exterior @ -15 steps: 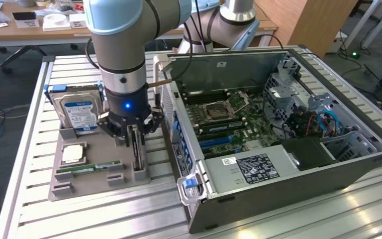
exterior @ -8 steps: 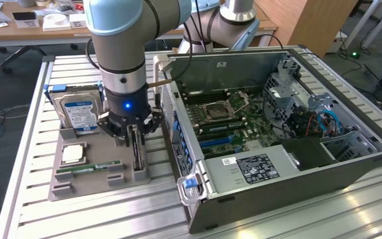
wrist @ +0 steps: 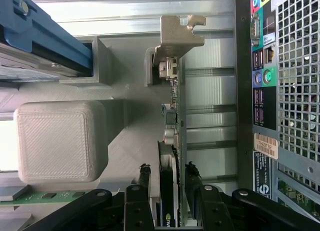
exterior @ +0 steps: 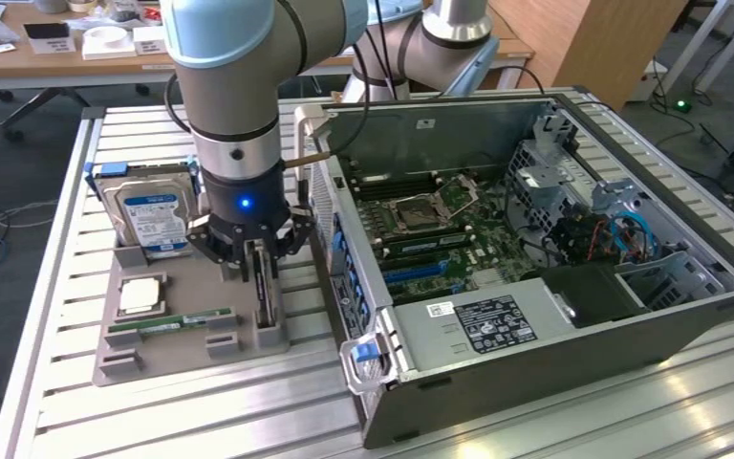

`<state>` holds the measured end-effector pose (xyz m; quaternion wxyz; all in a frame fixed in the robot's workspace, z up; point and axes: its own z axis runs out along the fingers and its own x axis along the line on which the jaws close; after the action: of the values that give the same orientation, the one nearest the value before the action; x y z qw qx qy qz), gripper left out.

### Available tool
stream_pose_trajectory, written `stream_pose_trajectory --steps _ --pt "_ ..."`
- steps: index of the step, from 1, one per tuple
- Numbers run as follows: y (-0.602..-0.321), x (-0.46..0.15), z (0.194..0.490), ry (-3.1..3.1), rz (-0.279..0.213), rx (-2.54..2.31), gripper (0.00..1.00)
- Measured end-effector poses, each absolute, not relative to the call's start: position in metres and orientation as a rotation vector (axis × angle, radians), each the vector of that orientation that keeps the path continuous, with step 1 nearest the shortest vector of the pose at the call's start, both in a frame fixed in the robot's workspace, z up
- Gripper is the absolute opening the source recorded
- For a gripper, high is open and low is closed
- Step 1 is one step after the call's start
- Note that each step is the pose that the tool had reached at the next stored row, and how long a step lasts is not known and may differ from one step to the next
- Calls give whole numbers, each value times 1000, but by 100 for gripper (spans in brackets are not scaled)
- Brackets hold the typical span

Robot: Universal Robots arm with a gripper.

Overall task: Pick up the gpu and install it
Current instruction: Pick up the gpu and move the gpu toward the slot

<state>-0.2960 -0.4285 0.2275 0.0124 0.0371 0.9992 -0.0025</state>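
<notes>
The gpu (exterior: 264, 298) stands on edge in a slot of the grey holder tray (exterior: 176, 359), beside the open computer case (exterior: 495, 330). In the wrist view the gpu (wrist: 173, 116) runs away from the camera, its metal bracket (wrist: 177, 33) at the far end. My gripper (exterior: 260, 256) is lowered straight over the card. Its black fingers (wrist: 144, 178) straddle the card's near end, one on each side, with narrow gaps showing, so my gripper (wrist: 168, 172) is open. The card rests in its slot.
On the same tray a blue-labelled hard drive (exterior: 150, 212) stands upright, with a processor (exterior: 139, 295) lying flat and a green memory stick (exterior: 171, 325) standing on edge. The case's rear port panel (wrist: 280, 91) rises close beside the card. The motherboard (exterior: 424, 225) lies exposed inside.
</notes>
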Motion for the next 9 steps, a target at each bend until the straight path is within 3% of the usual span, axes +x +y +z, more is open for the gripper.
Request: stream_pose_trajectory --steps 5,7,9 --pt "-428 -296 228 3115 -8 116 40" --pt "-428 -296 228 3115 -8 116 28" --pt "-428 -296 228 3115 -8 116 26"
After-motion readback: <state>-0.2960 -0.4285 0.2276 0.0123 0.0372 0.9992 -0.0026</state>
